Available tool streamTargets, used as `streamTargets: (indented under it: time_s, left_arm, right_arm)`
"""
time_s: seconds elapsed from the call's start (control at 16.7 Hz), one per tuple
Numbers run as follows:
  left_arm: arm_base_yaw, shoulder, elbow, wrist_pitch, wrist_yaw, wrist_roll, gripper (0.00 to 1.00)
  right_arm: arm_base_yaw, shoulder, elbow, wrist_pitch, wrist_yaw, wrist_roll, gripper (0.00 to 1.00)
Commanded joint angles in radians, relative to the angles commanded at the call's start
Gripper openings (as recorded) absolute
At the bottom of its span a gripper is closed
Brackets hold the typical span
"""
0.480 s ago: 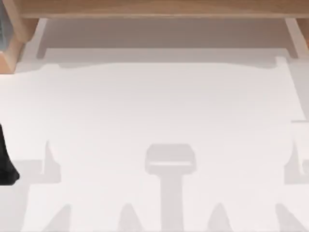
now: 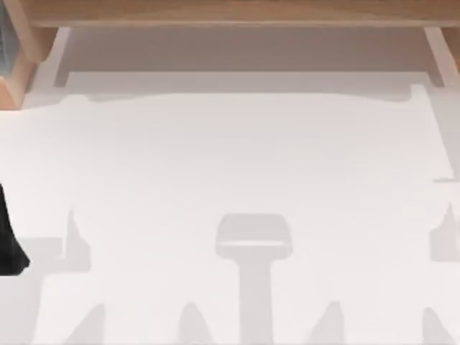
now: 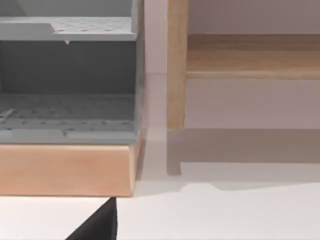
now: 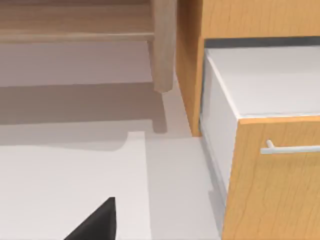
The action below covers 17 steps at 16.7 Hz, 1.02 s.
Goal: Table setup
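Top view, near edge: white table (image 2: 230, 158) takes up nearly the whole pic, flat & unmarked. Grey shadows lie across its near part, incl. a blocky one at centre (image 2: 253, 237). Dark bit of left arm (image 2: 8, 241) pokes in at the table's left edge, near side.

Left wrist view: black wedge of left gripper (image 3: 97, 225) sits low over the table (image 3: 225, 215). Apart or together, can't tell. Just past it is a wooden base (image 3: 65, 170) resting on the tabletop, w/ a grey perforated rack (image 3: 67, 80) stacked on top. Beside the rack a light wooden post (image 3: 176, 65) comes down, and a wooden shelf (image 3: 252, 57) runs off from it farther back. Shadow under shelf falls on the table.

Right wrist view: black wedge of right gripper (image 4: 95, 222) is likewise low over the table (image 4: 60, 175); state can't tell either. Off to one side is a wood-grain cabinet (image 4: 250, 20). Its drawer (image 4: 270, 185) stands out from the body, w/ a white box behind the front & a metal bar handle (image 4: 292, 148) on the front. Farther back is another wooden post (image 4: 164, 45).

Top view, far side: a wooden beam (image 2: 230, 13) spans the back and the rack unit's corner (image 2: 14, 72) is at far left.
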<state>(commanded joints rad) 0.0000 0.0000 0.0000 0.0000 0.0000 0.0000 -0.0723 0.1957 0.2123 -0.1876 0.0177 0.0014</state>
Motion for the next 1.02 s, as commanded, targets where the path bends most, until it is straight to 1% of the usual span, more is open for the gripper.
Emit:
streamTargets:
  time_s: [0.18, 0.36, 0.72, 0.9, 1.02]
  left_arm:
    - [0.000, 0.000, 0.000, 0.000, 0.000, 0.000, 1.00]
    - [0.000, 0.000, 0.000, 0.000, 0.000, 0.000, 1.00]
    - [0.000, 0.000, 0.000, 0.000, 0.000, 0.000, 1.00]
    - [0.000, 0.000, 0.000, 0.000, 0.000, 0.000, 1.00]
    - [0.000, 0.000, 0.000, 0.000, 0.000, 0.000, 1.00]
  right_arm:
    - [-0.073, 0.228, 0.247, -0.181, 0.018, 0.000, 1.00]
    - [-0.148, 0.532, 0.563, -0.381, 0.033, -0.009, 1.00]
    - [-0.257, 1.261, 1.271, -0.753, 0.038, -0.066, 1.00]
    - [-0.290, 1.627, 1.591, -0.896, 0.028, -0.112, 1.00]
    - [-0.301, 1.847, 1.769, -0.971, 0.017, -0.144, 1.00]
